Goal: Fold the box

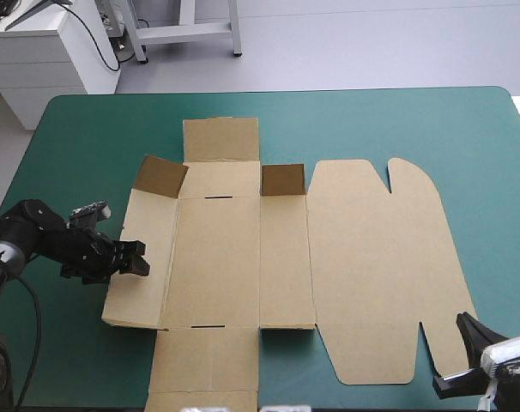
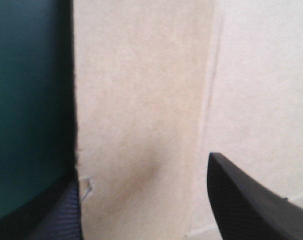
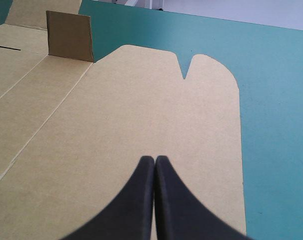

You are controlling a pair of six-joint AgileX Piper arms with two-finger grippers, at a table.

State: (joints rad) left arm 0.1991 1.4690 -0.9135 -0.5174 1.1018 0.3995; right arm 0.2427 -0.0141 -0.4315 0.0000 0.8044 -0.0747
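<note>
High view: box (image 1: 234, 257) lies as a cut brown sheet mid-table (image 1: 397, 120) on the teal-green cover, nearly all flat. Only two small corner flaps (image 1: 161, 176) at the far side stand up, and the left side panel (image 1: 144, 227) looks a bit lifted along its outer edge. Left gripper (image 1: 136, 257) is at that outer edge, approx mid-length. Right gripper (image 1: 462, 324) is by the table's near right corner, just beside the lid panel (image 1: 380, 257); can't tell if touching. Judgement: early stage, first side wall being started, w/ base, lid and end flaps not yet folded. Left wrist view: left gripper (image 2: 141, 170) has its black fingers (image 2: 246, 200) standing apart, so the claw is open w/ nothing clamped. One finger is over the board, the other at the board's edge next to bare cover; a crease runs ahead. Next move probably needs the outer edge caught or pushed so the panel hinges up on that crease w/o dragging the whole sheet. Right wrist view: right gripper (image 3: 155, 159) has fingers pressed into one point, closed on nothing, w/ the lid panel under and ahead and one raised flap beyond. In the way: mainly the raised flap at the panel's far end, which likely has to tuck in. Right arm is well apart, so no clash, but it isn't pinning the sheet either.
</note>
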